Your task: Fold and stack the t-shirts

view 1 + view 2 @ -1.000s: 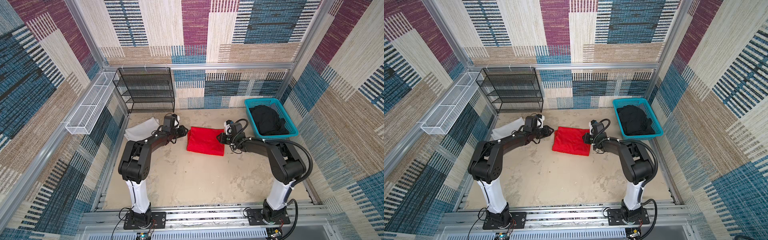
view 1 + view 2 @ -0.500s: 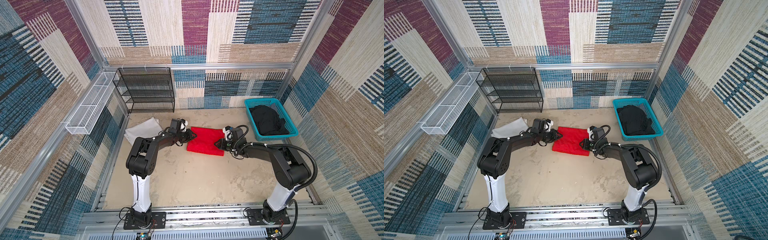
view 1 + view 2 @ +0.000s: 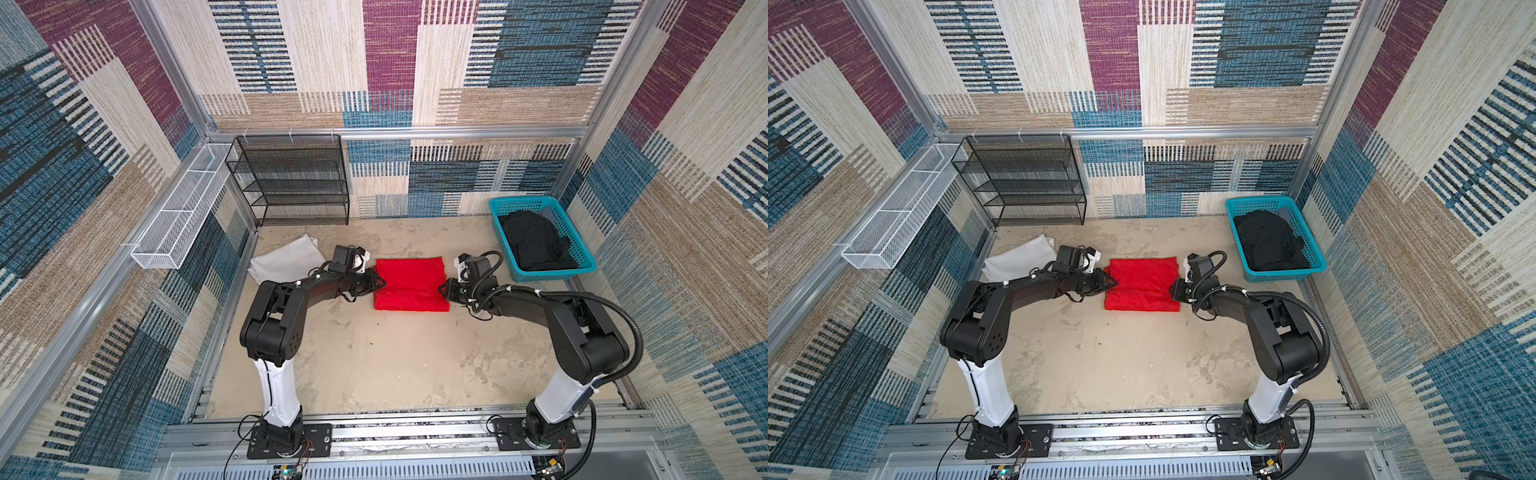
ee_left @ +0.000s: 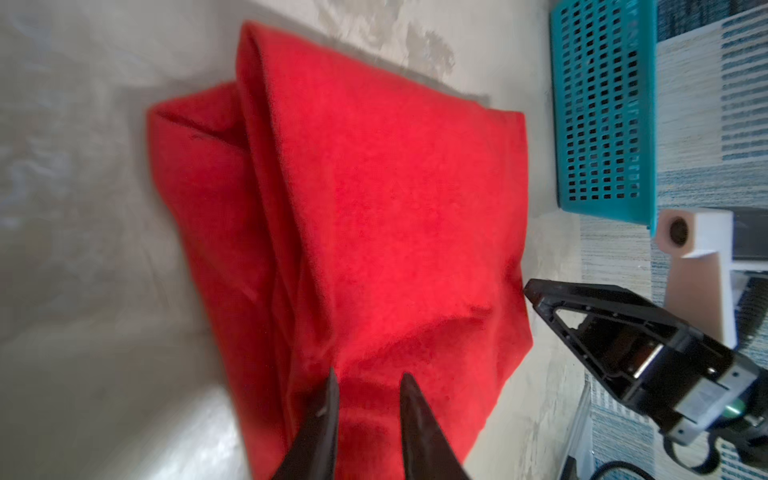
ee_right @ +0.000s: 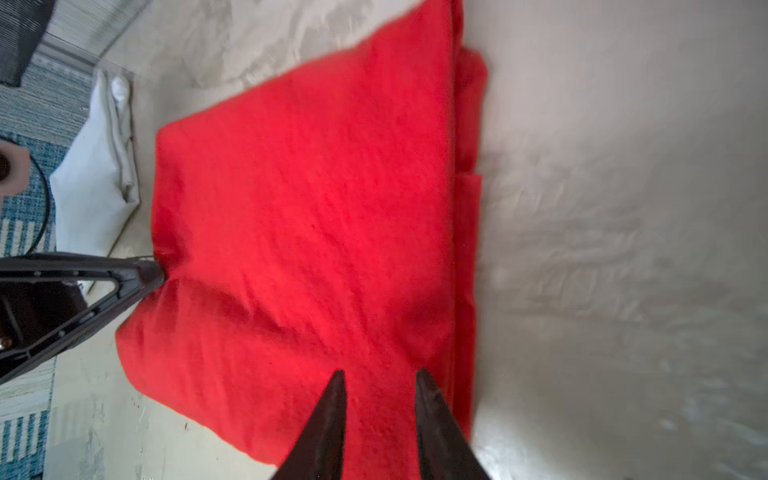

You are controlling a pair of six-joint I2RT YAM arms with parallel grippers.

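The red t-shirt (image 3: 409, 284) lies folded into a thick rectangle mid-table in both top views (image 3: 1142, 284). My left gripper (image 3: 381, 284) lies low at its left edge. My right gripper (image 3: 443, 288) is at its right edge. Both point inward at each other. In the left wrist view the left gripper (image 4: 368, 374) has its jaws a little apart over the red t-shirt (image 4: 374, 199). The right gripper (image 5: 380, 374) stands the same over the red t-shirt (image 5: 311, 208). The cloth creases at both tips. The white t-shirt (image 3: 286, 264) lies folded at the back left. The black t-shirt (image 3: 536, 243) sits crumpled in the basket.
The teal plastic basket (image 3: 579, 245) stands at the back right. A black wire shelf rack (image 3: 297, 183) stands against the back wall. A white wire tray (image 3: 183, 212) hangs on the left wall. Bare beige table (image 3: 395, 357) lies in front of the red t-shirt.
Both grippers slid from the red t-shirt's far corners toward me along its side edges to mid-edge. The shirt itself shifted a little and lies straighter. The jaw gaps look unchanged.
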